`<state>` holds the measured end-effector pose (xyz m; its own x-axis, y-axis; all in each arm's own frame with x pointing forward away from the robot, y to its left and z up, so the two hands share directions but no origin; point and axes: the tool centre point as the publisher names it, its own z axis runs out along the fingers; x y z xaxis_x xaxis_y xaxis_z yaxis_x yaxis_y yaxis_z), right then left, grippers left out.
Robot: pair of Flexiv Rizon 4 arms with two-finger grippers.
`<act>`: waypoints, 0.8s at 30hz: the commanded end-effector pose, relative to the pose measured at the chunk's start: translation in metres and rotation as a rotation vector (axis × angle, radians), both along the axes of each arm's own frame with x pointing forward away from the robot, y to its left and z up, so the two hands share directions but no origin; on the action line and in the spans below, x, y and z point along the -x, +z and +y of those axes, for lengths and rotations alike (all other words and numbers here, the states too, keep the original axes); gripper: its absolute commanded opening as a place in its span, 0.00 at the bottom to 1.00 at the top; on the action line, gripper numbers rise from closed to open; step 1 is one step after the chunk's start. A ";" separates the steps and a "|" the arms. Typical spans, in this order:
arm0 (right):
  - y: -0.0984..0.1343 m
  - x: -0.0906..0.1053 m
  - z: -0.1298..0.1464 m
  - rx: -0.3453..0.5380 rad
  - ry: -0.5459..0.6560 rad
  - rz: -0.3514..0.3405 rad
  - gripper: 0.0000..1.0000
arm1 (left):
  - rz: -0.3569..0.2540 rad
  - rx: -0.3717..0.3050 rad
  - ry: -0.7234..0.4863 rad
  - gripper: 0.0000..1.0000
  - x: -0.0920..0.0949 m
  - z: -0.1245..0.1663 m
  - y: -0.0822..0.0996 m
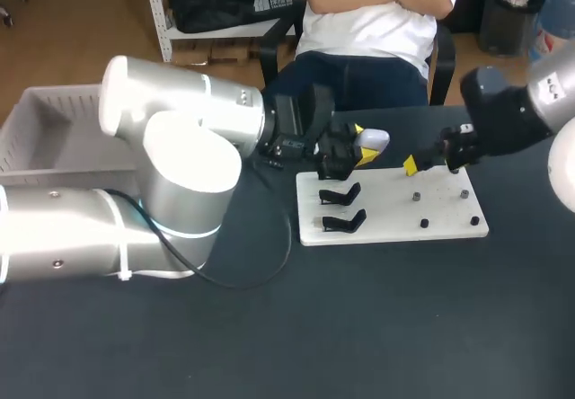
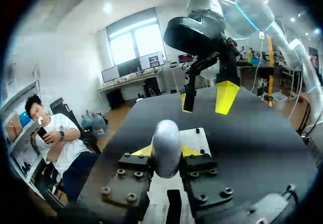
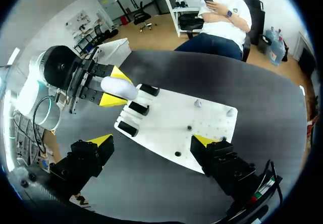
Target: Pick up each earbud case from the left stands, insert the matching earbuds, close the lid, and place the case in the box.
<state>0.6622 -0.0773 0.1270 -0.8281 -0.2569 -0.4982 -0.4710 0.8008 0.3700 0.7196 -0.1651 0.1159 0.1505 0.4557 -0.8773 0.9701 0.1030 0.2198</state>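
A white earbud case (image 1: 377, 137) is held above the back left corner of the white board (image 1: 395, 228), with my left gripper (image 1: 367, 150) shut on it. In the left wrist view the case (image 2: 166, 146) stands between the yellow fingers. My right gripper (image 1: 426, 159) hangs open over the back of the board, facing the case a short way off, and shows ahead in the left wrist view (image 2: 207, 97). Three black stands (image 1: 340, 192) (image 1: 344, 222) on the board's left are bare. Small earbuds (image 1: 417, 196) (image 1: 464, 194) sit on pegs at the right. In the right wrist view the open right gripper (image 3: 152, 141) is above the board (image 3: 166, 128).
A pale open box (image 1: 54, 138) stands at the table's far left, behind my left arm's thick elbow (image 1: 180, 174). A black cable (image 1: 260, 264) loops from my left arm above the dark tabletop beside the board. Two dark pegs (image 1: 424, 224) (image 1: 474, 221) sit near the board's front edge.
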 end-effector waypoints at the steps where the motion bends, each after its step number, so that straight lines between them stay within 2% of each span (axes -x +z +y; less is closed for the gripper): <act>1: -0.002 -0.007 0.008 -0.003 0.021 0.016 1.00 | 0.001 -0.014 -0.008 0.00 -0.008 -0.009 0.003; 24: 0.000 -0.018 0.012 0.005 0.018 0.019 1.00 | -0.022 -0.018 -0.075 0.00 0.022 -0.018 0.001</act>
<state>0.6796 -0.0662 0.1268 -0.8317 -0.2734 -0.4833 -0.4797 0.7922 0.3772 0.7015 -0.1856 0.1152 0.2033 0.4578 -0.8655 0.9707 0.0212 0.2393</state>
